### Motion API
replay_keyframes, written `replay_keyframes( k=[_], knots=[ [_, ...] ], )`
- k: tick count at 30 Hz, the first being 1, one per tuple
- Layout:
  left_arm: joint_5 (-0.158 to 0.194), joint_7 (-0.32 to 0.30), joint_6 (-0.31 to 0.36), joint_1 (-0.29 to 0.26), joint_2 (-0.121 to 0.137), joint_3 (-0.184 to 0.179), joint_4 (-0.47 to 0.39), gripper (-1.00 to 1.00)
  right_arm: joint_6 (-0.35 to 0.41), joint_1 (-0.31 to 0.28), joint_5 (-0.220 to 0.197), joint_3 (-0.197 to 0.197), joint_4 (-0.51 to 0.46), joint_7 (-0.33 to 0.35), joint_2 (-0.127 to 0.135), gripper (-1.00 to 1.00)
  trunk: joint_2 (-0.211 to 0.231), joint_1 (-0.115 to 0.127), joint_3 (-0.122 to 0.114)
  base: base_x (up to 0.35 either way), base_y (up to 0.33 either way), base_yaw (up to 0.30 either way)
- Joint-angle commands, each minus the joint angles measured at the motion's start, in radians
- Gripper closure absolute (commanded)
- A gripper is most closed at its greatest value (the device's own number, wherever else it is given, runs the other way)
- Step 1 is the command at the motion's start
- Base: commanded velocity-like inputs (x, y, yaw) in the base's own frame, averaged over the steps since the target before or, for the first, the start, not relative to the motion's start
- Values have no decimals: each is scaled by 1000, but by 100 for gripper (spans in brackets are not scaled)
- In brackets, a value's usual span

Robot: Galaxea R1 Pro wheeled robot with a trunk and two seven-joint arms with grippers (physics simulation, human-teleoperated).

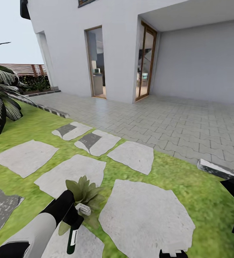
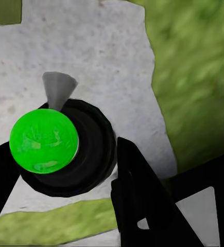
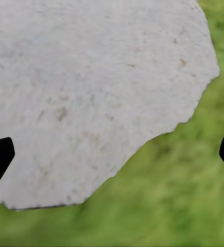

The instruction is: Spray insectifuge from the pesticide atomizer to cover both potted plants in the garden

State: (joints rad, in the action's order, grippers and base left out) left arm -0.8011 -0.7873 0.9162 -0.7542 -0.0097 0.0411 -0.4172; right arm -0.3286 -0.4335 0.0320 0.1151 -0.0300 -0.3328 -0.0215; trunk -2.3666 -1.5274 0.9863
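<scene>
Over the stepping stones, left pincer [image 1: 73, 218] clasping atomizer [image 1: 73, 234], potted plant [image 1: 84, 191] just beyond.

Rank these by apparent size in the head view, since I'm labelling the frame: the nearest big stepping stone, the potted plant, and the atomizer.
1. Nearest stepping stone, by far the largest.
2. Potted plant.
3. Atomizer in the left gripper, smallest; being nearer the camera, it may look larger than it really is.

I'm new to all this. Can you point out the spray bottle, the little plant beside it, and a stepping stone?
atomizer [image 1: 73, 234], head view, green bottle body
potted plant [image 1: 84, 190], head view, leaf rosette
stepping stone [image 1: 145, 218], head view, bare top
</scene>
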Motion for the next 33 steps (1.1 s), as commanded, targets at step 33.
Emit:
replay_keyframes(
  k=[33],
  knots=[
    [-13, 46, 34, 48, 0, 1, -131, 100, 0, -1, -2, 3, -102, 251, 82, -100, 0, 0, 5, 0, 0, 16]
  ],
)
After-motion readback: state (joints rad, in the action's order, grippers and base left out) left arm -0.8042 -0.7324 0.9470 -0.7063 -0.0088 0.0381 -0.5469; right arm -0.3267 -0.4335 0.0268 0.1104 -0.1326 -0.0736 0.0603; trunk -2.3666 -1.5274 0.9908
